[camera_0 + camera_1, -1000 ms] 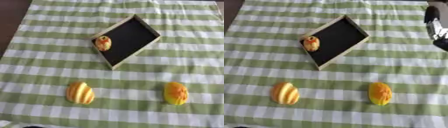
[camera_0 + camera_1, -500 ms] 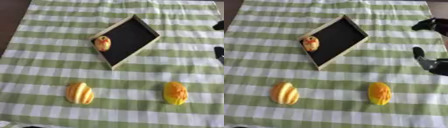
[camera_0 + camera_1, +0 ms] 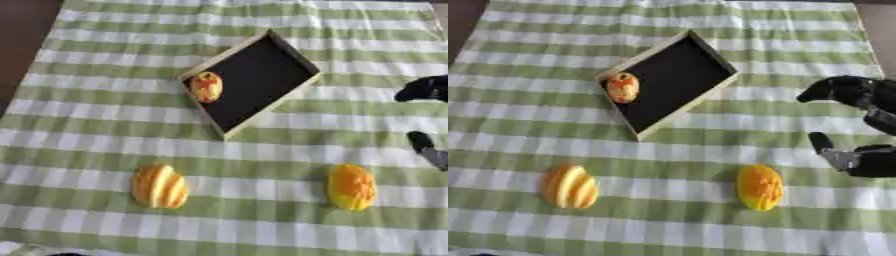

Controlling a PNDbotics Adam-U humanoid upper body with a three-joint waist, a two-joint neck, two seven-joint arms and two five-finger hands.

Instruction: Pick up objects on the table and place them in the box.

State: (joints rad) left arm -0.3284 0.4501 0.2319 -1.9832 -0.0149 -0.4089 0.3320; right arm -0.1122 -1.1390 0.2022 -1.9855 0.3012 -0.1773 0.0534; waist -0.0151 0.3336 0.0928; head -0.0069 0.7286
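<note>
Green-white checked cloth (image 3: 105,135), black-lined box (image 3: 254,80), seemingly orange-yellow fruits (image 3: 759,187).

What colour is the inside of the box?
Black, with a pale wooden rim; the box shows best in the left eye view.

1 box (image 3: 262,75), 1 fruit inside (image 3: 206,86), 1 yellow fruit and 1 croissant on cloth (image 3: 159,186) (image 3: 352,186).

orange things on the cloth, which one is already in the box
The small orange-red one, lying at the left corner of the black box. The striped one and the plain orange one lie on the checked cloth.
</note>
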